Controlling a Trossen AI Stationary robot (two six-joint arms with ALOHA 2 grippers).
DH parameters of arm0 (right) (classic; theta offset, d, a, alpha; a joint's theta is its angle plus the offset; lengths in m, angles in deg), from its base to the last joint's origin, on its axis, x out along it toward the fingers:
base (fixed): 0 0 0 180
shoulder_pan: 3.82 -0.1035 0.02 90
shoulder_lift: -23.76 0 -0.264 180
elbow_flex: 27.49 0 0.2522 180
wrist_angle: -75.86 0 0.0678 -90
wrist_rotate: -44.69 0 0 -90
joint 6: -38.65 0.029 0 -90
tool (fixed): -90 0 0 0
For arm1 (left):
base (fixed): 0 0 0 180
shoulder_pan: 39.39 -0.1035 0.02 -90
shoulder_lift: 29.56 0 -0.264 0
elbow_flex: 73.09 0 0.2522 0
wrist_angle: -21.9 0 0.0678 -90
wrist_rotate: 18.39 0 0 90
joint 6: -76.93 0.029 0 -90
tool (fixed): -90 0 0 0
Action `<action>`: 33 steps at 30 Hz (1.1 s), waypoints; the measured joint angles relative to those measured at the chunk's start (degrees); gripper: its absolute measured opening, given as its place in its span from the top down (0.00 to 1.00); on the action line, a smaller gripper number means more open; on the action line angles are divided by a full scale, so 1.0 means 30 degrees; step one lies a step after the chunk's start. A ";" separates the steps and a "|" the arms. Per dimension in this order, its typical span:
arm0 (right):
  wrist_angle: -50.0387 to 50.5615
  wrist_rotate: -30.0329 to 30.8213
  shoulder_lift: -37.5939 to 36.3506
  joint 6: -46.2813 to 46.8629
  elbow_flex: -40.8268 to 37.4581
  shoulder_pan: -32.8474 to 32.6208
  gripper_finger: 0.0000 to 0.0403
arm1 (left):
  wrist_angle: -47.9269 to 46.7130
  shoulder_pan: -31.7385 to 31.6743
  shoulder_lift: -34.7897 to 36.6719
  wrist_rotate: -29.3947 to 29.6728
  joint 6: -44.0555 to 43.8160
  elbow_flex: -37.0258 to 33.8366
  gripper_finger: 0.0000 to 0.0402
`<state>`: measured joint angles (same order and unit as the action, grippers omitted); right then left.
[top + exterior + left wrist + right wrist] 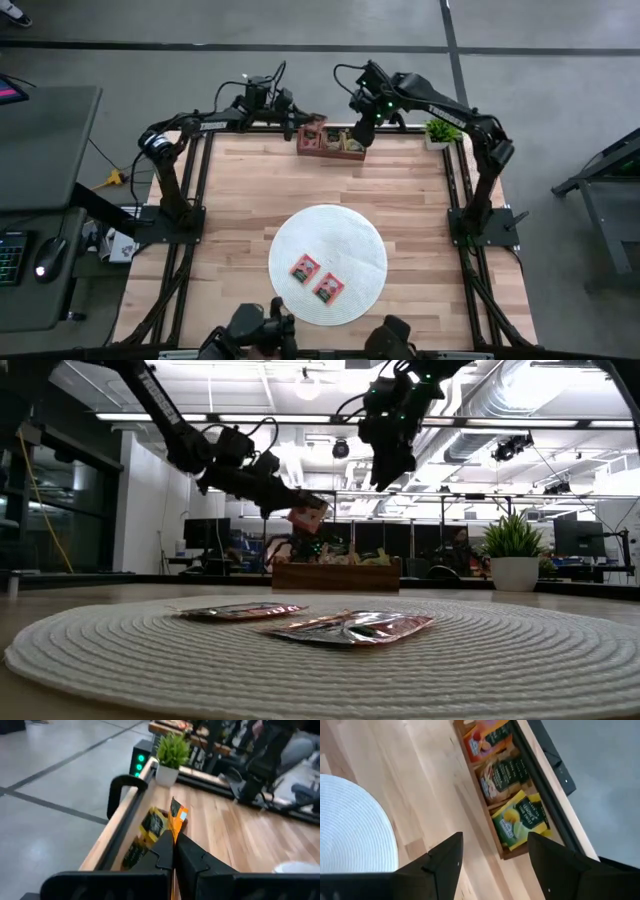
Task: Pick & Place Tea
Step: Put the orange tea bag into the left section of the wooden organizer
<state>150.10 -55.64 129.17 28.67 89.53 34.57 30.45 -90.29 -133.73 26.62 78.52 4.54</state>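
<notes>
The brown wooden tray (335,147) sits at the table's far edge, with orange, yellow and green tea packets (517,820) standing in its compartments. Two red packets (305,268) (328,288) lie flat on the round white mat (350,235). My left gripper (174,845) hovers over the tray's left end, shut on an orange packet (178,816). My right gripper (492,865) is open and hangs above the tray's right end, touching nothing. My left gripper pinches the orange packet between its two fingers at the packet's lower edge (176,831). The fingers come level from the table's left side. The packet stands upright beyond the fingertips, lifted clear above the tray (308,512).
A small potted plant (441,132) stands at the far right corner beside the tray. Bare wooden table (250,190) lies between tray and mat. Black frame rails (195,200) border the left and right sides.
</notes>
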 joint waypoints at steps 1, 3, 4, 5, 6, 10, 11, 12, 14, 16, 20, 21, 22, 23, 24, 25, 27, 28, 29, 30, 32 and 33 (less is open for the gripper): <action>-0.0275 -0.0022 -0.0269 0.0145 -0.0422 0.0001 0.46 | 0.0584 0.0000 -0.0296 0.0063 -0.0493 0.0007 1.00; -0.0782 0.0052 -0.0785 0.0378 -0.1276 -0.0014 0.46 | 0.1823 -0.0035 -0.0937 0.0423 -0.1513 0.0029 1.00; -0.0941 0.0103 -0.1038 0.0503 -0.1685 -0.0014 0.46 | 0.2304 -0.0048 -0.1261 0.0588 -0.1974 0.0029 1.00; -0.1036 0.0123 -0.1285 0.0649 -0.2106 -0.0017 0.46 | 0.2493 -0.0148 -0.1440 0.0660 -0.2348 0.0016 1.00; -0.1180 0.0123 -0.1569 0.0786 -0.2544 -0.0018 0.46 | 0.2500 -0.0305 -0.1457 0.0771 -0.2583 -0.0013 1.00; -0.2004 0.0203 -0.2589 0.1327 -0.4204 -0.0014 0.46 | 0.2998 -0.0491 -0.1419 0.1706 -0.3111 -0.0233 1.00; -0.2236 0.0213 -0.2852 0.1387 -0.4590 -0.0014 0.46 | 0.3254 -0.0492 -0.1542 0.1805 -0.3254 -0.0416 1.00; -0.2532 0.0234 -0.3119 0.1523 -0.4992 -0.0014 0.46 | 0.3461 -0.0468 -0.1610 0.1948 -0.3533 -0.0661 1.00; -0.3121 0.0244 -0.3561 0.1719 -0.5712 -0.0014 0.46 | 0.4014 -0.0437 -0.1619 0.2107 -0.4288 -0.1200 1.00; -0.3464 0.0272 -0.3885 0.1885 -0.6224 -0.0014 0.46 | 0.4545 -0.0410 -0.1599 0.2199 -0.4597 -0.1732 1.00; -0.3721 0.0310 -0.4076 0.2039 -0.6479 -0.0050 0.46 | 0.5033 -0.0408 -0.1598 0.2416 -0.4914 -0.2355 1.00; -0.3714 0.0305 -0.4076 0.2039 -0.6476 -0.0050 0.46 | 0.5120 -0.0415 -0.1598 0.2503 -0.5048 -0.2390 1.00; -0.3750 0.0305 -0.4076 0.2039 -0.6476 -0.0050 0.46 | 0.5112 -0.0415 -0.1598 0.2534 -0.5143 -0.2397 1.00; -0.3867 0.0304 -0.4076 0.2039 -0.6476 -0.0050 0.46 | 0.5056 -0.0415 -0.1598 0.2528 -0.5143 -0.2411 1.00; -0.4021 0.0305 -0.4076 0.2041 -0.6476 -0.0063 0.46 | 0.5040 -0.0415 -0.1598 0.2520 -0.5143 -0.2419 1.00; -0.4159 0.0304 -0.4076 0.2047 -0.6476 -0.0086 0.46 | 0.5047 -0.0408 -0.1598 0.2514 -0.5149 -0.2419 1.00; -0.4260 0.0305 -0.4076 0.2047 -0.6476 -0.0086 0.46 | 0.4848 -0.0187 -0.1598 0.2613 -0.5260 -0.2419 1.00; -0.4260 0.0305 -0.4076 0.2047 -0.6476 -0.0086 0.46 | 0.4510 -0.0114 -0.1598 0.2804 -0.5281 -0.2419 1.00; -0.4268 0.0305 -0.4076 0.2039 -0.6476 -0.0086 0.46 | 0.4149 0.0044 -0.1598 0.3124 -0.5291 -0.2419 1.00; -0.4260 0.0301 -0.4076 0.2039 -0.6476 -0.0092 0.46 | 0.3866 0.0153 -0.1598 0.3397 -0.5299 -0.2419 1.00; -0.4265 0.0305 -0.4076 0.2047 -0.6476 -0.0094 0.46 | 0.3461 0.0182 -0.1598 0.3643 -0.5322 -0.2419 1.00; -0.4256 0.0305 -0.4076 0.2047 -0.6476 -0.0094 0.46 | 0.3350 0.0176 -0.1598 0.3674 -0.5357 -0.2419 1.00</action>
<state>137.33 -54.72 116.94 34.81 70.10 34.29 40.49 -89.76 -138.52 37.64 62.45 -2.71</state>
